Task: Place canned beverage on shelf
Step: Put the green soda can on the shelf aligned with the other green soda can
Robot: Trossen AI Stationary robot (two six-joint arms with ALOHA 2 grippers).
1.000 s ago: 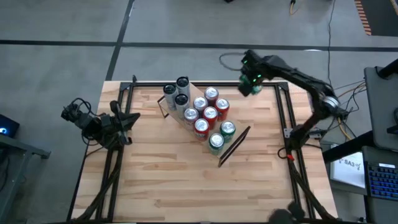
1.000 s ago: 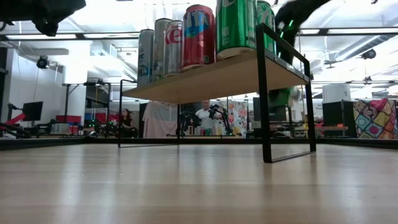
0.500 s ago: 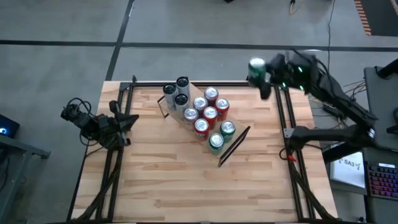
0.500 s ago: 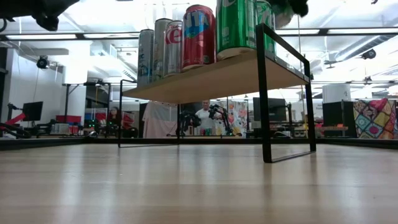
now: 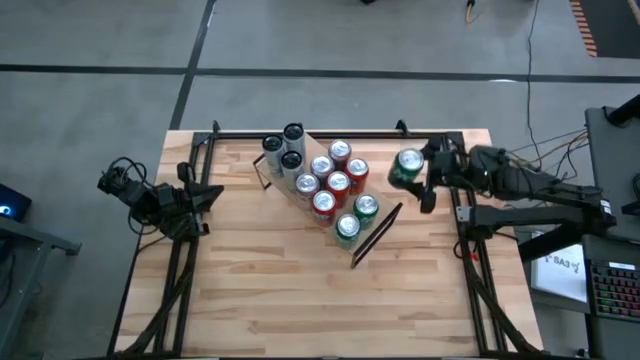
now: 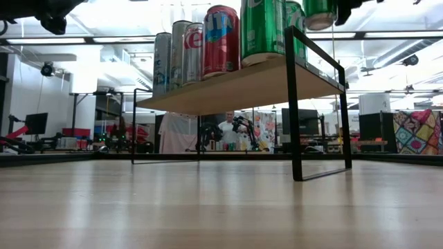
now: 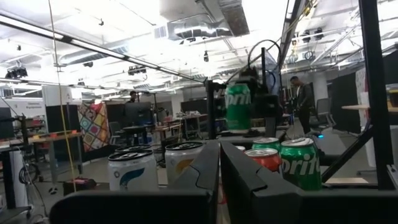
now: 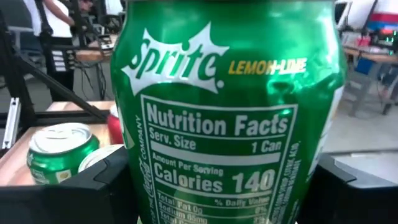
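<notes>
A green Sprite can (image 5: pixel 406 167) is held by my right gripper (image 5: pixel 418 172) in the air beside the shelf's right end. The can fills the right wrist view (image 8: pixel 227 112) and also shows in the low view (image 6: pixel 320 12) and the left wrist view (image 7: pixel 238 106). The shelf (image 6: pixel 228 86), a light-wood board on black end frames (image 6: pixel 293 104), carries several silver, red and green cans (image 5: pixel 330 185) standing upright. My left gripper (image 5: pixel 205 195) is shut and empty at the table's left edge. My right gripper pinches the can's side wall (image 8: pixel 149 180) between its two fingers (image 8: pixel 106 186), one on each side of the lower body. The fingers come level from the table's right side. The can is upright and lifted clear, its base higher than the shelf board.
A black rail frame (image 5: pixel 455 200) runs round the plank tabletop (image 5: pixel 300 290). The near half of the table is bare wood. People and equipment (image 6: pixel 225 131) show in the room beyond the table.
My right gripper has carried the can up from low behind the shelf at the far right corner. It swung out over the far rail, then came back toward the near edge, beside the shelf's right end. The can has been turned upright.
</notes>
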